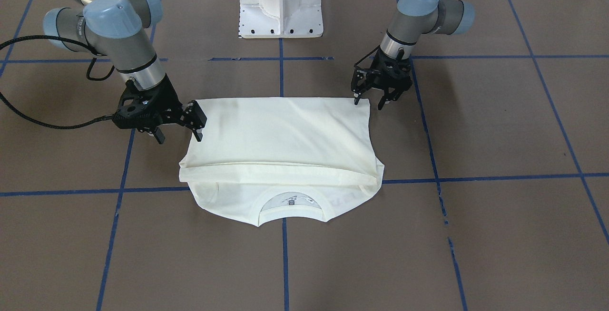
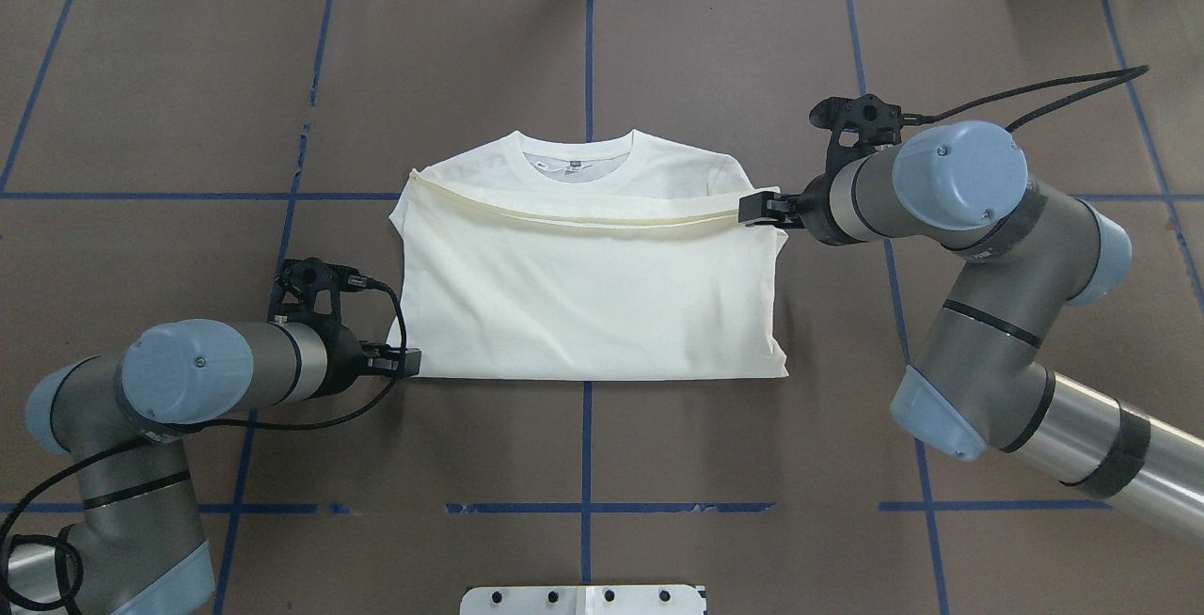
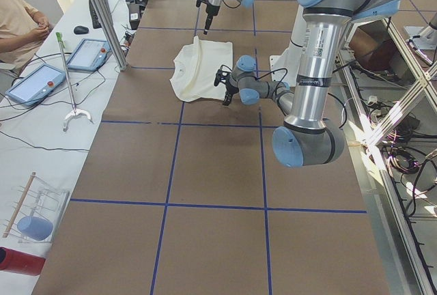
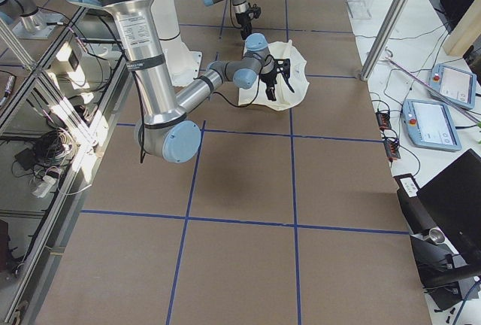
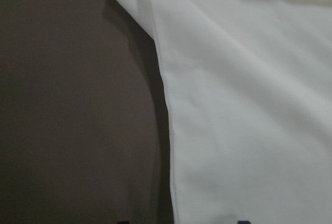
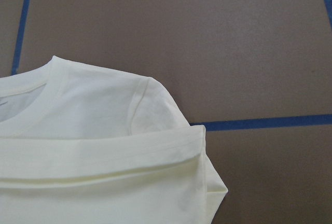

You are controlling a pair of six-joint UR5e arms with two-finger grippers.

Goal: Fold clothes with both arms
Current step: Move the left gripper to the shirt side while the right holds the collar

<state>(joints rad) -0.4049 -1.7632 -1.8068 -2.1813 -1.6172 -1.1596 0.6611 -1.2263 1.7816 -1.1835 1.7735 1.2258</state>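
Both end effectors left spread open, nothing gripped

The left end effector (image 1: 368, 105) is parked at one corner of the folded T-shirt (image 1: 280, 135). The right end effector (image 1: 180, 135) is at the opposite edge, and the shirt is laid flat on the desk (image 1: 476, 230) between them.

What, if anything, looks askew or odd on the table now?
On the T-shirt, the folded-up hem lies crooked: its end on the robot's left reaches farther up than its right end, and its middle sags below the collar.
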